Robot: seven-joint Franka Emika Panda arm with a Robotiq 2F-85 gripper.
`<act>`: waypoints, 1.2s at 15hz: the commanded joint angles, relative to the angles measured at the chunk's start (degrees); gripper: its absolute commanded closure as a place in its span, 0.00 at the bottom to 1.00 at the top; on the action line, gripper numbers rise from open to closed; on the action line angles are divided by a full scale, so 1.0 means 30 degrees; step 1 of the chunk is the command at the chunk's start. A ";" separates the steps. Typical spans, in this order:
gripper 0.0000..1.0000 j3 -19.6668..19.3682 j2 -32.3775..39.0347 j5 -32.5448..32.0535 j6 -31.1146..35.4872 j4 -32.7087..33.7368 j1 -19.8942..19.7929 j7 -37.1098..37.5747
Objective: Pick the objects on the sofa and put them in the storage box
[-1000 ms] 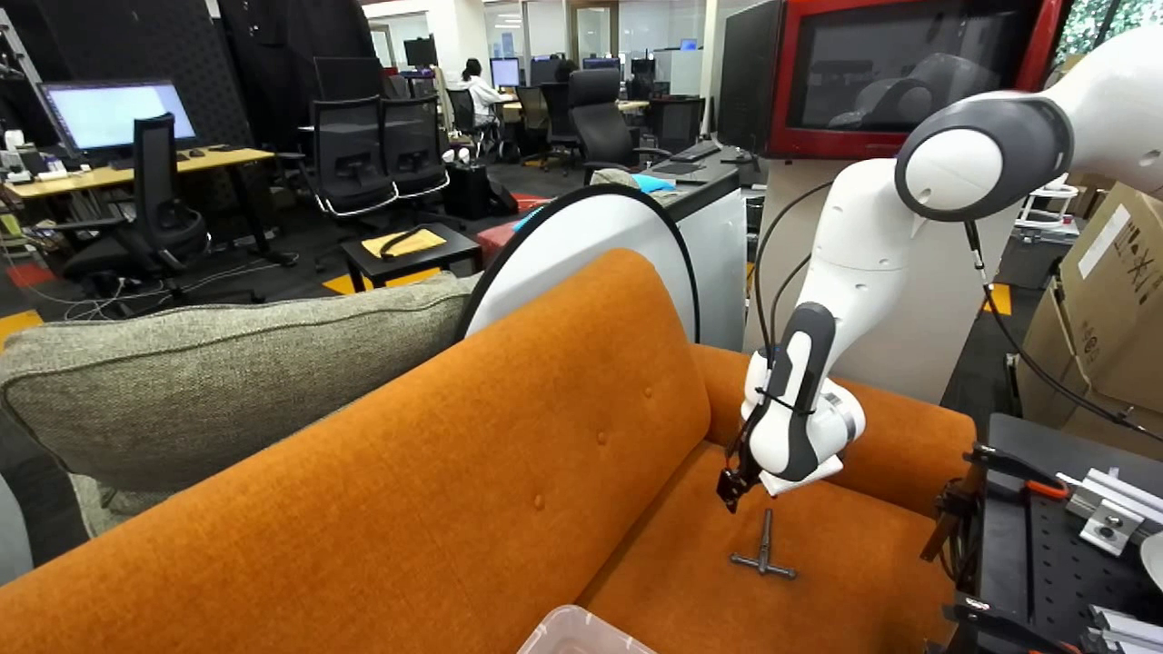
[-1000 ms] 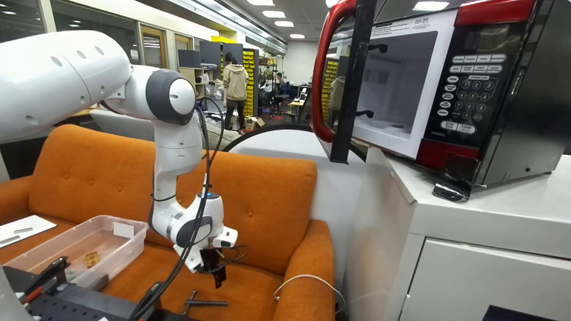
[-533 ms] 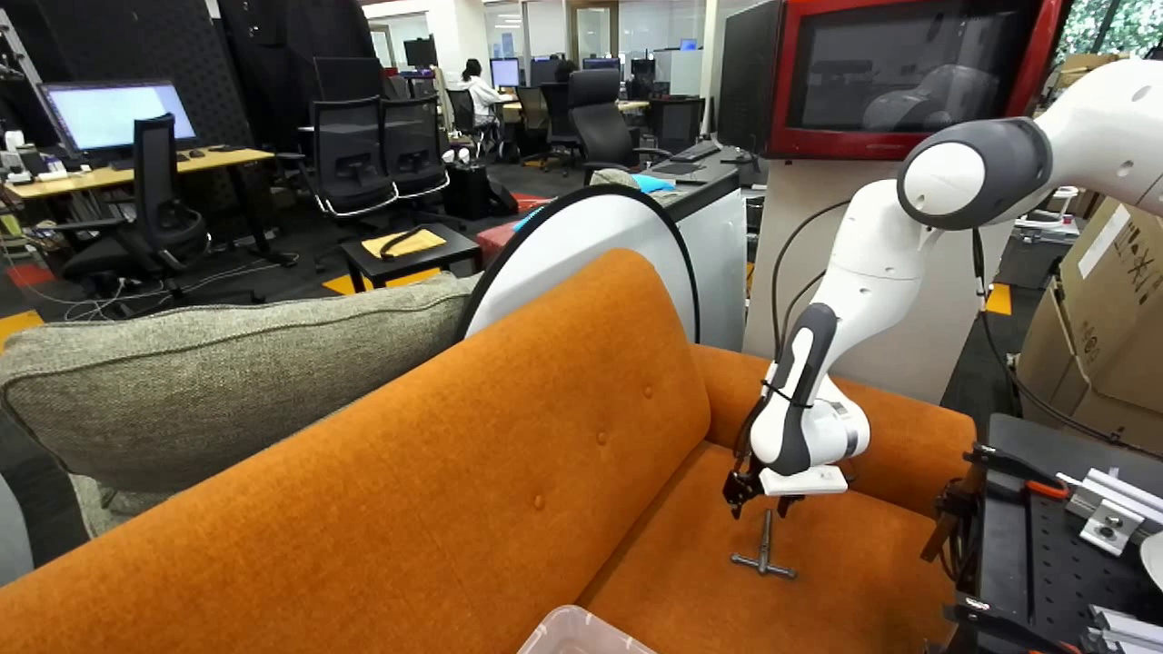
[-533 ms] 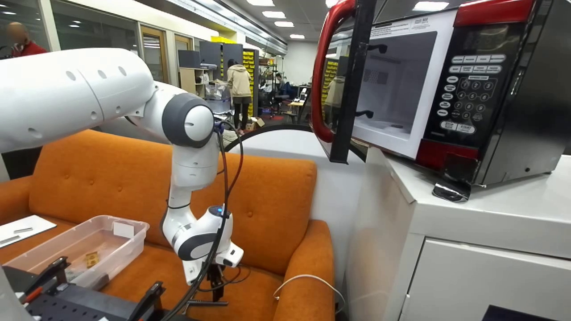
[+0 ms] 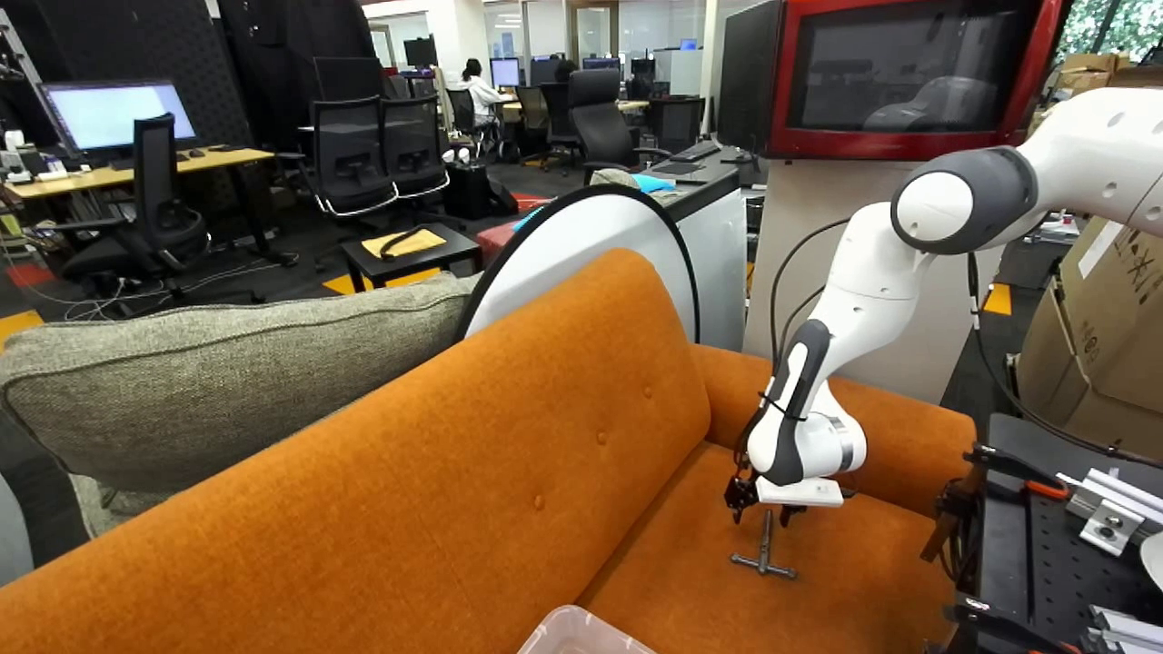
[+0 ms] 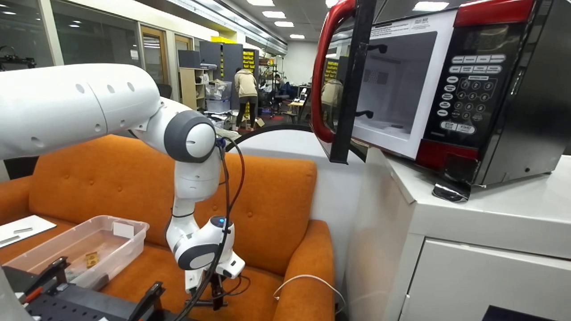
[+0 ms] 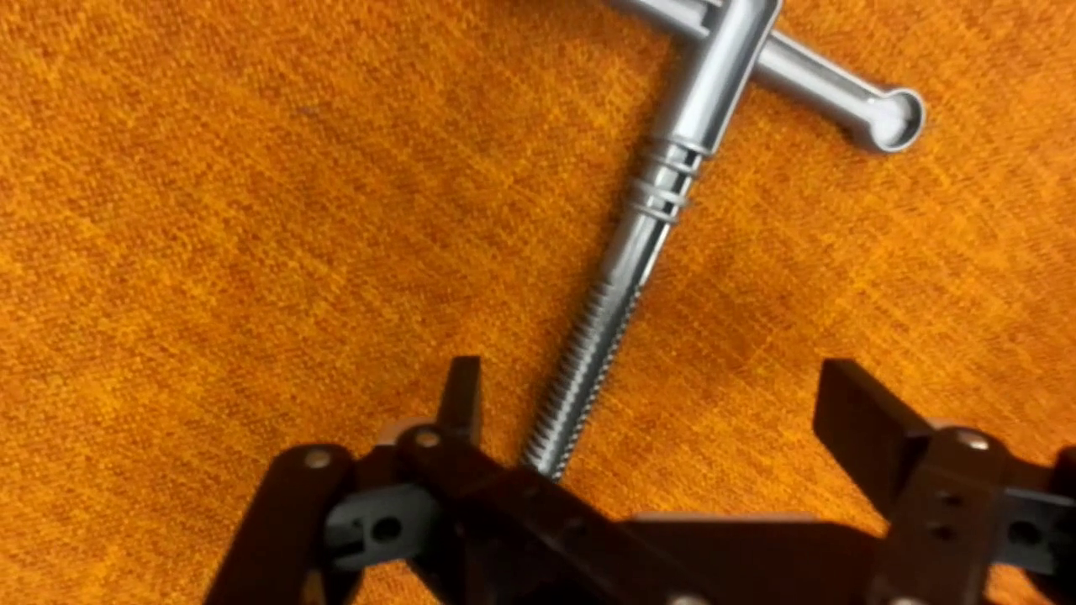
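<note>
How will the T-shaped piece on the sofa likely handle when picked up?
Likely stiff: the T-shaped piece has a straight, metallic-looking shaft. Its ribbed end may resist slipping. Gripped there, it could droop toward the crossbar, which sits at the opposite end.

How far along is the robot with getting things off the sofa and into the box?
Looks done: a small yellow item lies in the box, though how it got there doesn't show. In hand: the open gripper is over the T-bar, not holding it. Left: lifting the T-bar off the sofa and boxing it; whether the white board goes too, I can't tell.
</note>
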 commanded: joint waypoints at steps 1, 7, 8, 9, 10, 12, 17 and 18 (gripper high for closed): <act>0.12 0.0021 0.0406 0.0486 0.0268 0.0385 0.0314 0.0249; 0.62 0.0087 0.0476 0.0621 0.0379 0.0365 0.0430 0.0606; 0.69 0.0108 0.0499 0.0636 0.0322 0.0388 0.0381 0.0617; 0.76 0.0157 0.0522 0.0669 0.0292 0.0400 0.0330 0.0593; 0.83 0.0163 0.0526 0.0698 0.0308 0.0393 0.0346 0.0579; 0.96 0.0208 0.0411 0.0656 0.0454 0.0249 0.0378 0.0501; 0.96 0.1108 -0.0063 0.0357 0.0874 -0.0276 -0.0323 0.0115; 0.96 0.1290 -0.0204 0.0286 0.0888 -0.0407 -0.0460 0.0038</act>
